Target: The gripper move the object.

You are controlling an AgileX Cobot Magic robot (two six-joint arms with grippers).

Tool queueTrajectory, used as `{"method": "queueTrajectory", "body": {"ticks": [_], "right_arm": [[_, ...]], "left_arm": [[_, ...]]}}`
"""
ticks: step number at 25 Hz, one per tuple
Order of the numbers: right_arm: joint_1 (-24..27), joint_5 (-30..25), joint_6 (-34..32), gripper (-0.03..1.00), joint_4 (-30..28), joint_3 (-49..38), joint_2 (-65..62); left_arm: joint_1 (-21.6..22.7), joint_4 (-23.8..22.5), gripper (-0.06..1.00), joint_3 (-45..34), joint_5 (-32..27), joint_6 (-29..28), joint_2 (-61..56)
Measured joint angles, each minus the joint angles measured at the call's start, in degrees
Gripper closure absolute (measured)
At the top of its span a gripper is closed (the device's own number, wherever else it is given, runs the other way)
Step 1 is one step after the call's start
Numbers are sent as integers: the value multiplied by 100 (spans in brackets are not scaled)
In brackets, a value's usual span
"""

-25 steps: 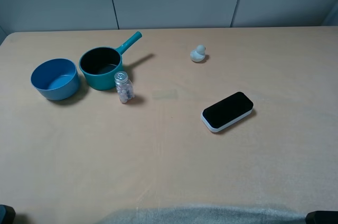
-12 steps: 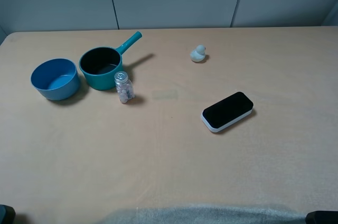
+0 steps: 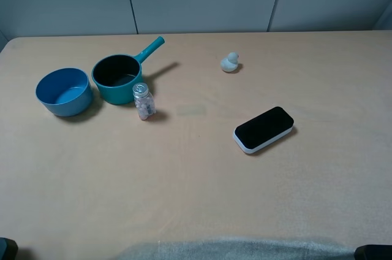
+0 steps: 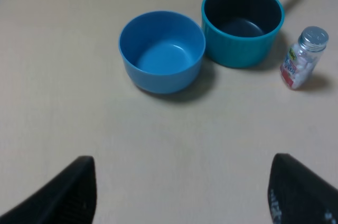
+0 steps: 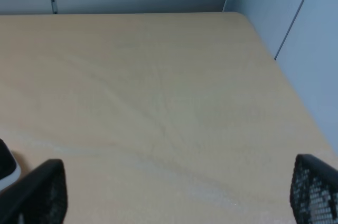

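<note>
Clear glass with a silver screw cap, the jar (image 3: 143, 101) stands upright on the pale wooden table (image 3: 196, 174), pale whitish bits showing inside it and a small red-and-white label on its side in the left wrist view (image 4: 301, 59). It sits well ahead of the left gripper (image 4: 182, 192) and off toward that gripper's right finger, free of any contact. Only the two dark fingertips (image 4: 66, 195) of that gripper show at the edge of the wrist picture, set wide apart with bare table between them.

Just beside the jar, nearly touching it, is a teal saucepan (image 3: 117, 78) with a dark inside and a handle pointing away toward the back of the table. Next to the saucepan, on the side away from the jar, sits a blue bowl (image 3: 63, 91); in the left wrist view the bowl (image 4: 161, 50) lies ahead of the gap between the fingers and the saucepan (image 4: 242, 23) further toward the right finger.

The right gripper (image 5: 179, 195) also shows only its two black, textured fingertips (image 5: 311, 192), spread wide over the table. Beside its left finger a sliver of a black device with a white rim (image 5: 6, 166) is visible; from the high camera this device (image 3: 264, 129) lies flat, well apart from the jar. A small white duck figurine (image 3: 230, 62) stands toward the back of the table.
</note>
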State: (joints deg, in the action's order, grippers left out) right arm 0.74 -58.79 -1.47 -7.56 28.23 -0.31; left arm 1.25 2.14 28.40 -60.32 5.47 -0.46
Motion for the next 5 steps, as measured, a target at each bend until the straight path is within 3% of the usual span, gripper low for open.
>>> {"method": "queueTrajectory", "body": {"ticks": [5], "right_arm": [[0,0,0,33,0,0,0]], "left_arm": [[0,0,20,0,0,0,0]]}}
